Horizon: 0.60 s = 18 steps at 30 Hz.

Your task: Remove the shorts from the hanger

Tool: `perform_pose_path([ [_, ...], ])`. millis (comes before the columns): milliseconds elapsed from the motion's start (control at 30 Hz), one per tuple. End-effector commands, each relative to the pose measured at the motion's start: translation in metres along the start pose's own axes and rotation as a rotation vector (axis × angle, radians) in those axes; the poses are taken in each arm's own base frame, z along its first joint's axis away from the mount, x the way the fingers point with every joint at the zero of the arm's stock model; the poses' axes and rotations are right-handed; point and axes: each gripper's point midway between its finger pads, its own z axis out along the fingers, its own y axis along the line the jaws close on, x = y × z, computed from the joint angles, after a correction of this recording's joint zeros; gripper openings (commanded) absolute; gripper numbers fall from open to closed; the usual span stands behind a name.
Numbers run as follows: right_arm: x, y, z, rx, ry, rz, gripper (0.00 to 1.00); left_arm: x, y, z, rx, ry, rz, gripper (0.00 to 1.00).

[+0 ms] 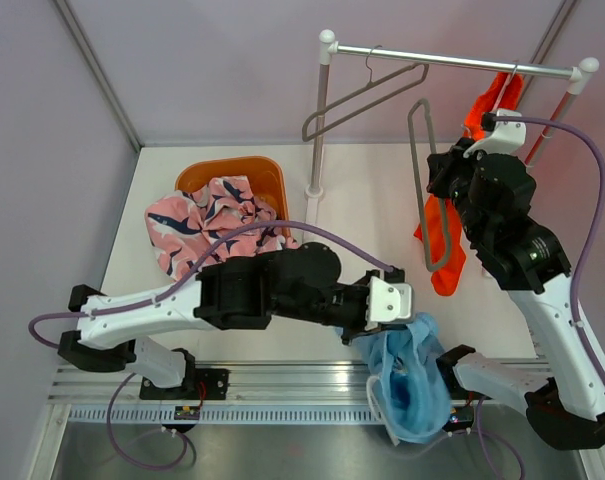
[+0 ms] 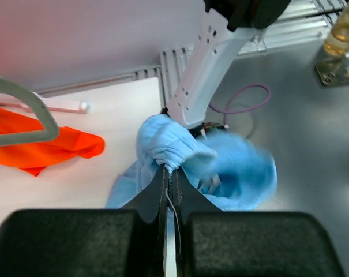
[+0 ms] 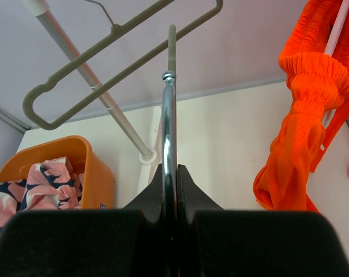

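My left gripper (image 1: 402,318) (image 2: 171,170) is shut on a bunched fold of the light blue shorts (image 1: 414,390) (image 2: 232,173). They hang over the table's near edge by the right arm's base. My right gripper (image 1: 444,170) (image 3: 169,170) is shut on the chrome hook (image 3: 169,115) of an empty grey hanger (image 1: 415,160), held off the rail. The orange shorts (image 1: 452,272) (image 3: 301,127) hang from the rack's right end down to the table and also show in the left wrist view (image 2: 41,147). The pink patterned shorts (image 1: 207,220) (image 3: 41,184) lie in the orange basket (image 1: 232,170).
The white clothes rack (image 1: 452,62) spans the back right; its left pole (image 1: 316,130) stands on the table. A second empty grey hanger (image 1: 367,92) (image 3: 122,52) hangs on the rail. A purple cable loops over each arm. Walls enclose the table on three sides.
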Motion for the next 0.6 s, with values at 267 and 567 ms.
perform_pose_path([
  [267, -0.037, 0.003, -0.01, 0.004, -0.08, 0.03, 0.0, -0.134, 0.143, -0.207, -1.035, -0.378, 0.018, 0.0],
  [567, -0.031, 0.003, -0.012, -0.006, -0.059, 0.009, 0.0, -0.178, 0.191, -0.41, -1.691, -0.6, -0.008, 0.0],
])
